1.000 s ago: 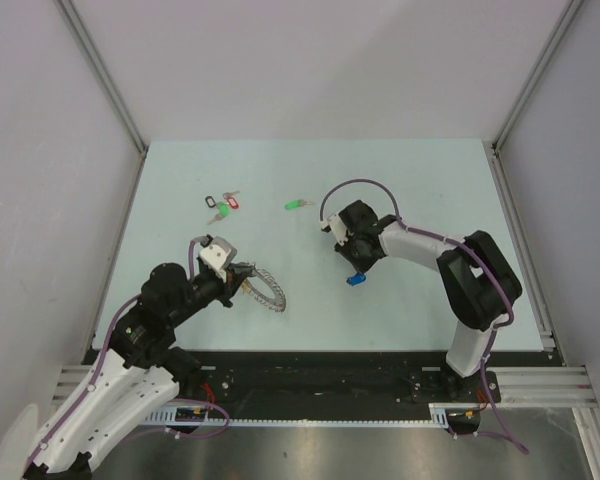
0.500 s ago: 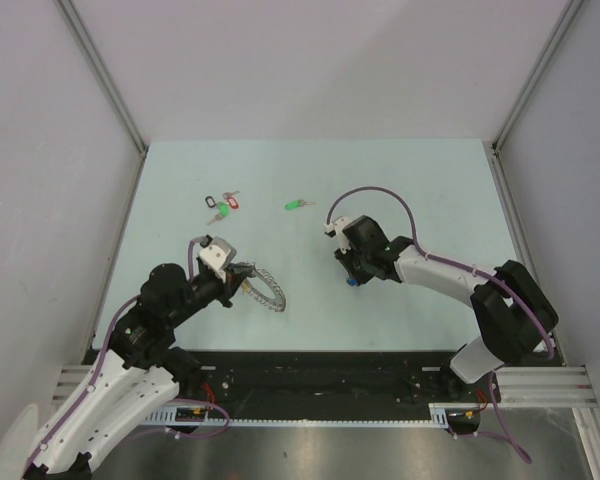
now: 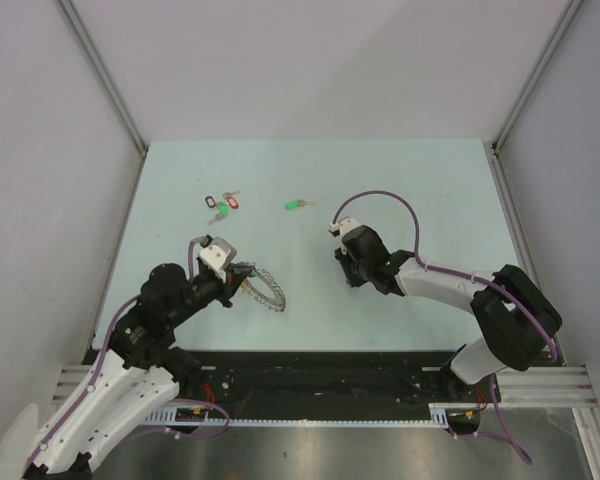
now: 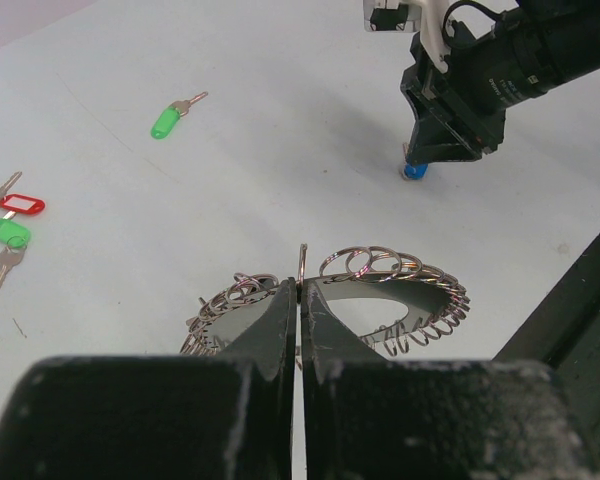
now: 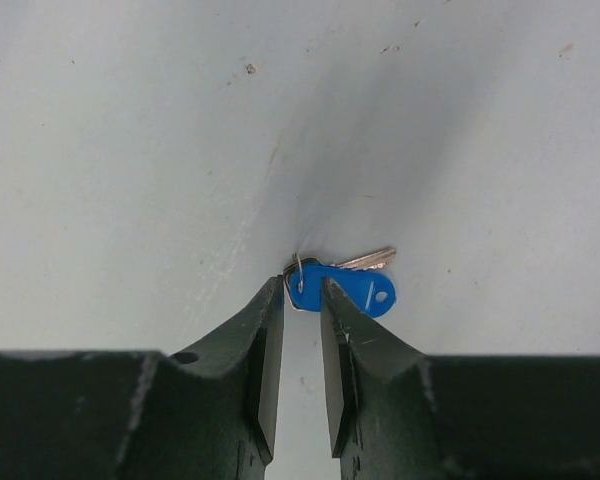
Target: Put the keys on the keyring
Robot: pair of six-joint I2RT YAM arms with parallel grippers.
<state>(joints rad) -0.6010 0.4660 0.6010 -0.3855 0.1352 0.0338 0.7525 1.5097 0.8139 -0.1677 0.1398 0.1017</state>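
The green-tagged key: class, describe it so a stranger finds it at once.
On the pale table, look at the far half, right of the bunch of keys. The green-tagged key lies alone; the bunch's green tag hangs beside red and black ones.

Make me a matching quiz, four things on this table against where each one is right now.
1 keyring
2 blue key
3 green key
4 key bunch

A loose, far middle of the table
B at the right gripper tips
C far-left area
D clamped in the left gripper

Pairs: 1-D, 2-B, 3-A, 4-C
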